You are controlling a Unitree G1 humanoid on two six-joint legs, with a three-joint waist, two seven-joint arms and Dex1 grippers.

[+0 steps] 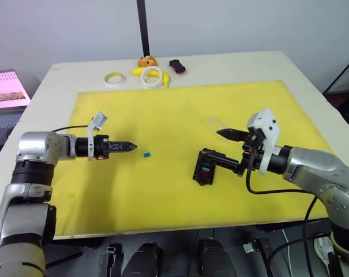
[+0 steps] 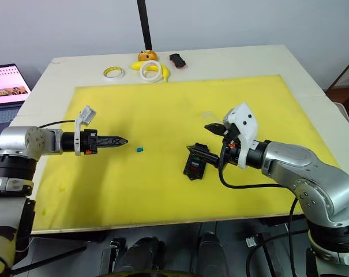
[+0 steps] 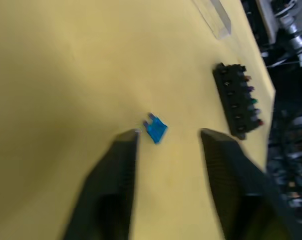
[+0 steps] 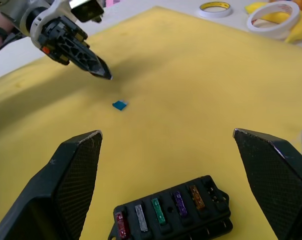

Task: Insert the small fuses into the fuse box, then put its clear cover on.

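— What am I looking at for surfaces? The yellow mat point(image 1: 162, 115) reads to me as matt and soft, like foam or felt, no glare on it.

— Agreed. From my right wrist feed the fuse box point(image 4: 173, 212) is black moulded plastic, slightly shiny on its edges, and the fuses point(image 4: 158, 210) seated in it look like translucent coloured plastic.

— The loose blue fuse point(image 3: 155, 129) is glossy plastic too. The clear cover point(image 3: 214, 16) is transparent, smooth plastic.

— My right gripper's fingers point(image 4: 71, 185) show a fine cross-hatched, matt black texture. The arm casings are brushed silver metal with white plastic mounts.

— And the tabletop point(image 1: 232, 63) under the mat is smooth, pale and dull.
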